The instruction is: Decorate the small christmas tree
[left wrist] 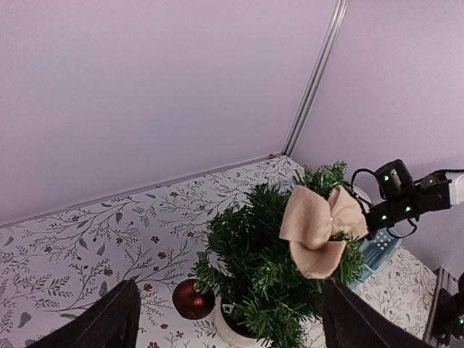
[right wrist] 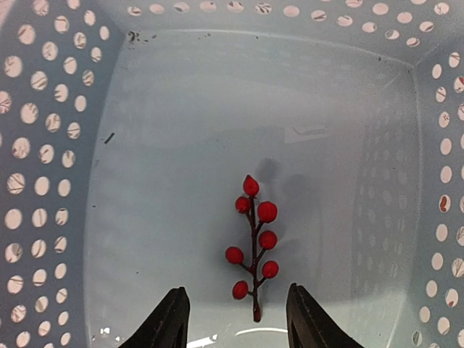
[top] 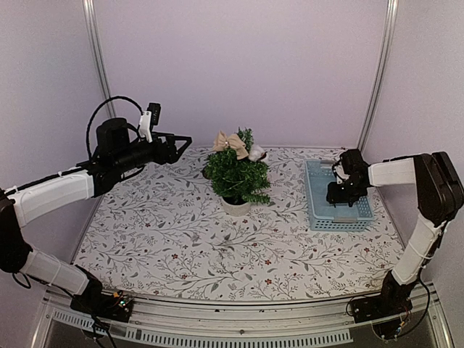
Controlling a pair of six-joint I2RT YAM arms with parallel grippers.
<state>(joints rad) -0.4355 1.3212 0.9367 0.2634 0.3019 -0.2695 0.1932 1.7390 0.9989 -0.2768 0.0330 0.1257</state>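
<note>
The small christmas tree (top: 238,176) stands in a white pot (top: 235,206) mid-table, with a beige bow (top: 230,142) on top and a white ornament (top: 256,152) at its right. The left wrist view shows the tree (left wrist: 268,261), the bow (left wrist: 319,228) and a dark red bauble (left wrist: 192,299) at the pot's left. My left gripper (top: 185,141) is open and empty, raised left of the tree. My right gripper (top: 339,196) is open inside the blue basket (top: 315,210), its fingertips (right wrist: 174,312) on either side of the stem end of a red berry sprig (right wrist: 255,246) on the basket floor.
The basket's perforated walls (right wrist: 32,188) close in round the right gripper. Metal frame posts (top: 377,72) stand at the back corners. The floral tablecloth (top: 159,232) covers the table.
</note>
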